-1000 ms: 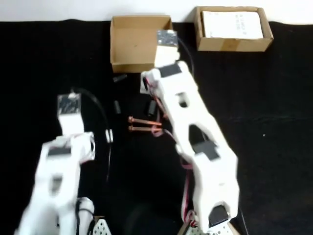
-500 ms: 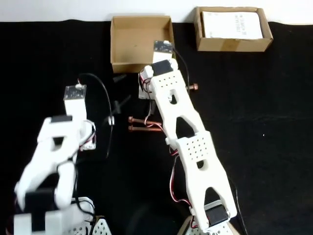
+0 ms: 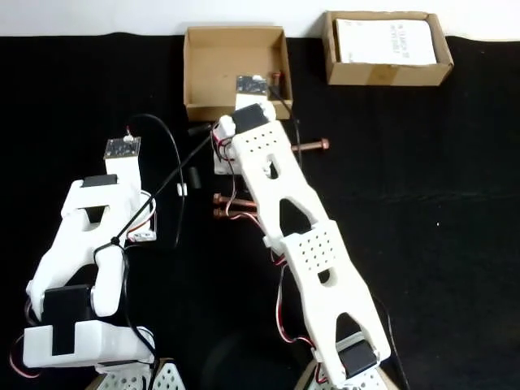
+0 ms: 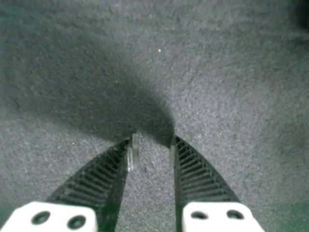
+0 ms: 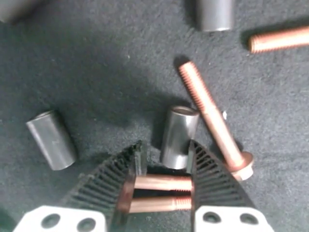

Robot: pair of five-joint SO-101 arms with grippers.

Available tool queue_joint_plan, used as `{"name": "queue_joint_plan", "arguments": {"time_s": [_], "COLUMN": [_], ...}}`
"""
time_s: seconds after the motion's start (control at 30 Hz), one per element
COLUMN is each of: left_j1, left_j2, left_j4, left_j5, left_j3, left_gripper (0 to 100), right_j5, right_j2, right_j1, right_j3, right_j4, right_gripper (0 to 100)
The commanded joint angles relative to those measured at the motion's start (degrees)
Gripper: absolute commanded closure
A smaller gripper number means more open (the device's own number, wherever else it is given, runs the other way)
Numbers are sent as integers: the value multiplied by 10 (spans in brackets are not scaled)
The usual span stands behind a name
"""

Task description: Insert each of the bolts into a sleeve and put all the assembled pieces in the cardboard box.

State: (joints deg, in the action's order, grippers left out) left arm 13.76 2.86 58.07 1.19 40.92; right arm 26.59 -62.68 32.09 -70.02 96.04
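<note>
The right gripper (image 5: 165, 145) is seen low over the black cloth (image 5: 96, 72), its fingers spread apart around the end of a dark sleeve (image 5: 179, 137). Two copper bolts (image 5: 161, 182) are seen crosswise between the fingers, and a third bolt (image 5: 212, 121) is seen just beside the sleeve. The left gripper (image 4: 152, 140) is seen slightly parted above the cloth. The cardboard box (image 3: 234, 110) is seen just beyond the right arm.

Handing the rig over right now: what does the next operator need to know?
Left claw: open, empty, over bare cloth.
Right claw: open, with two bolts lying across its gap, a sleeve just ahead and a third bolt beside it.
Another sleeve lies loose nearby.
Done: one bolt piece boxed. No bolt on the cloth is in a sleeve, and the cardboard box holds that one piece.
Left: the remaining insertions, then boxing.
</note>
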Motion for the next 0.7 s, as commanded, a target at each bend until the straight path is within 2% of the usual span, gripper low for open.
{"name": "queue_joint_plan", "arguments": {"time_s": [0.0, 0.43, 0.67], "left_j1": [5, 5, 5], "left_j2": [1, 0, 0], "left_j4": [4, 4, 4], "left_j5": [-4, -4, -4], "left_j3": [-21, -21, -21], "left_gripper": [878, 878, 878], "right_j5": [4, 1, 1], "right_j2": [4, -85, -87], "right_j1": [-11, -19, -37], "right_j3": [-23, -28, -28], "right_j4": [3, -23, -41], "right_gripper": [862, 862, 885]}}
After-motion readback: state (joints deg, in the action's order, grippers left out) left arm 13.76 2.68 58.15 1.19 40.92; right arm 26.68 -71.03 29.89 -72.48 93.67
